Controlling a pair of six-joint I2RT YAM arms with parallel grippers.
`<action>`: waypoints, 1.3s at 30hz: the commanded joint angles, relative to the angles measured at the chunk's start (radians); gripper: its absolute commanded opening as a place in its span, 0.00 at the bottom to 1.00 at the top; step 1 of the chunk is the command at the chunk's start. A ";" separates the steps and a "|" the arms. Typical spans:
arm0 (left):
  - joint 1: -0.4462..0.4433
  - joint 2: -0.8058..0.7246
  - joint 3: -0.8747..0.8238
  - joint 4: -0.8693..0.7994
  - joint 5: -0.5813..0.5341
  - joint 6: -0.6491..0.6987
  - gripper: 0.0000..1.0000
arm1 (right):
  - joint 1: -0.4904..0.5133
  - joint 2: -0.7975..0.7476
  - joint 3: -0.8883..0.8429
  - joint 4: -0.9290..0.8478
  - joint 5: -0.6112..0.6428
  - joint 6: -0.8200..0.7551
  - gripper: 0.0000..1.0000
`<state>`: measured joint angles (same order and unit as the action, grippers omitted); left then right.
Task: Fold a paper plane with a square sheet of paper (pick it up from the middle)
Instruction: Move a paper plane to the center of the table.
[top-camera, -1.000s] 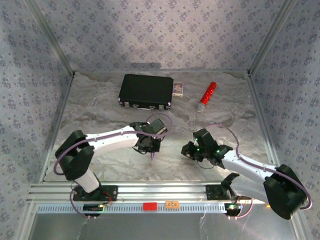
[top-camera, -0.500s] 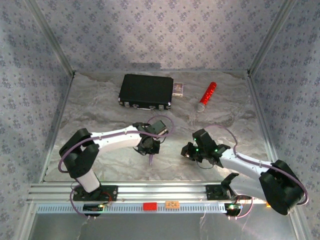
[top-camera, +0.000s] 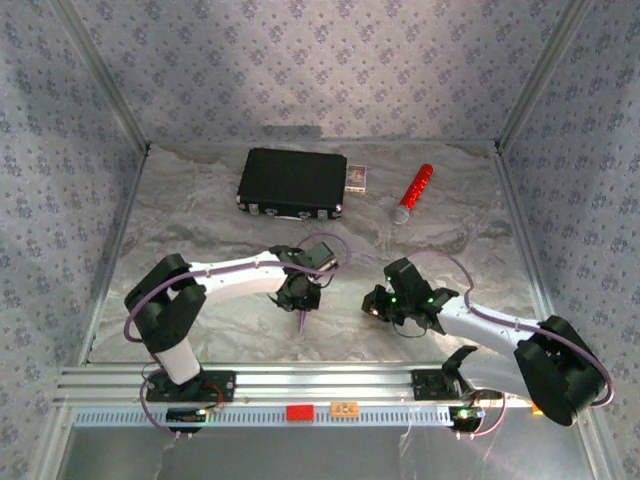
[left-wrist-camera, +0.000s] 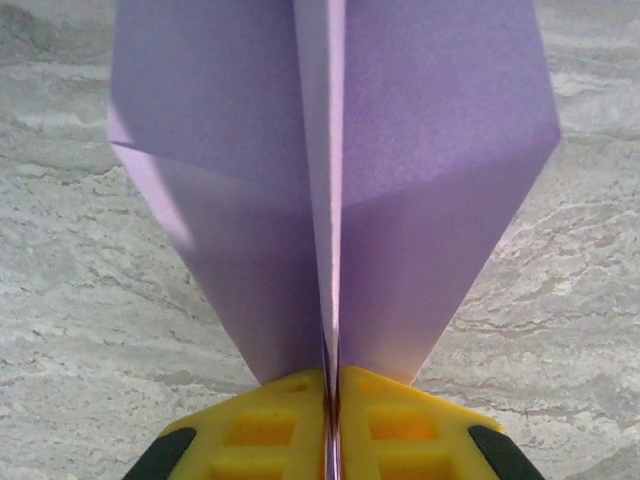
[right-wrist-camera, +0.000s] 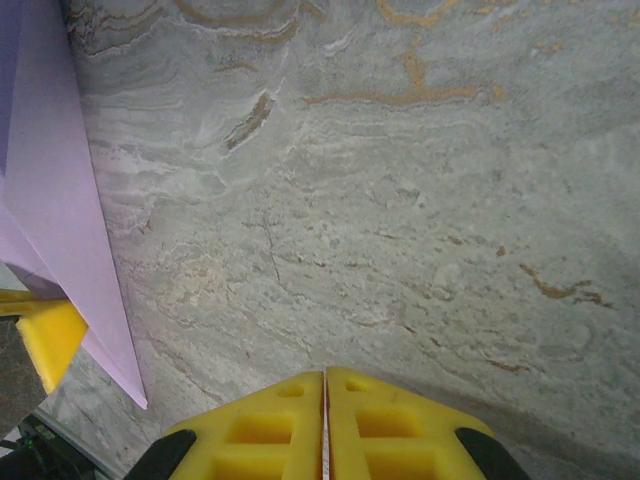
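My left gripper (left-wrist-camera: 331, 375) is shut on the centre crease of the paper plane (left-wrist-camera: 430, 200), a pale lilac dart whose two wings spread to either side of the yellow fingers. In the top view the paper plane (top-camera: 302, 322) hangs point-down from the left gripper (top-camera: 300, 298) over the middle of the table. The right gripper (right-wrist-camera: 325, 378) is shut with nothing between its fingers, low over the bare marbled surface. To its left, the right wrist view catches the paper plane (right-wrist-camera: 60, 220) and one yellow finger (right-wrist-camera: 45, 335) of the left gripper. From above, the right gripper (top-camera: 372, 305) sits just right of the plane.
A black case (top-camera: 292, 183) lies at the back of the table, with a small white-and-dark card box (top-camera: 357, 177) at its right end. A red-and-silver cylinder (top-camera: 412, 192) lies further right. Patterned walls enclose three sides, and a metal rail (top-camera: 320, 385) runs along the near edge.
The left arm has drawn in, carrying the plane slightly nearer the front edge. The right gripper has dipped a little.
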<state>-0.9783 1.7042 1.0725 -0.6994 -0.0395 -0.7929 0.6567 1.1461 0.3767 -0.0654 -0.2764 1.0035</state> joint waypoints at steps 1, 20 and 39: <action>-0.008 0.024 0.032 -0.010 0.010 0.017 0.12 | 0.003 0.010 0.014 0.011 -0.003 -0.002 0.12; -0.010 0.051 0.025 0.006 0.014 0.019 0.15 | 0.004 0.022 0.015 0.015 -0.003 -0.003 0.12; -0.020 0.082 0.017 0.015 -0.009 0.001 0.22 | 0.006 0.040 0.019 0.023 -0.007 -0.003 0.12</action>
<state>-0.9871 1.7679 1.0794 -0.6769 -0.0357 -0.7860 0.6571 1.1812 0.3767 -0.0452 -0.2768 1.0031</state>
